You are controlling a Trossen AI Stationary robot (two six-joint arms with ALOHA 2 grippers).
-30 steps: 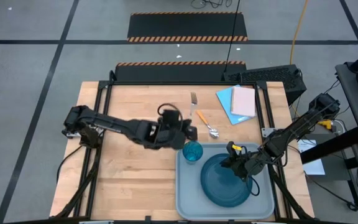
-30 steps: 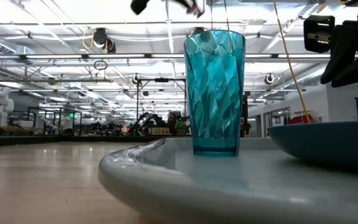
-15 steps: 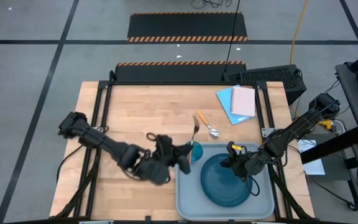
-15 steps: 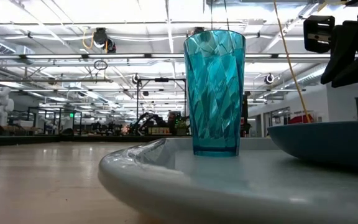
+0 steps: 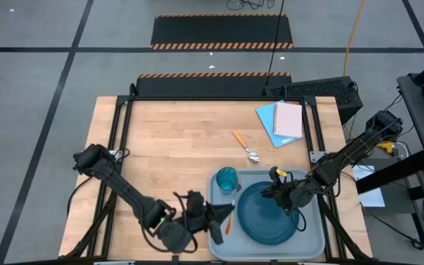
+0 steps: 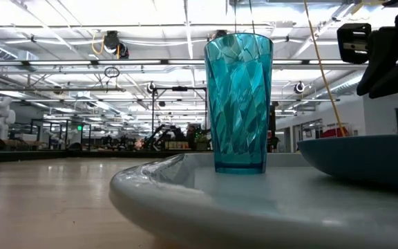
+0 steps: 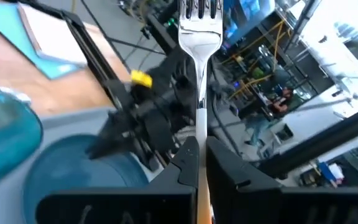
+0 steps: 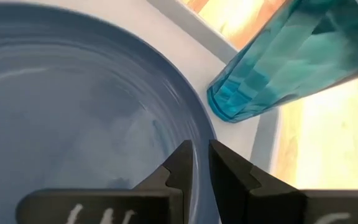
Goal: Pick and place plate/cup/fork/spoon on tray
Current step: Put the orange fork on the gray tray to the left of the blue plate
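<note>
The left pincer (image 5: 223,218) is at the tray's (image 5: 219,246) left rim, near the front edge of the worktop (image 5: 168,147), clamped on the fork (image 7: 200,37); the orange handle sits between its 2 fingers (image 7: 185,165) and the silver tines point out ahead. On the tray's far-left corner the cup (image 5: 227,179) stands upright, just beside the plate (image 5: 267,217), which lies in the tray's middle. The spoon (image 5: 244,146) lies on the wood beyond the tray. The right pincer (image 5: 269,193) hangs over the plate's far rim, its fingers (image 8: 180,163) narrowly parted with nothing visible between them. Blue and pink sheets (image 5: 282,121) lie at the far right.
</note>
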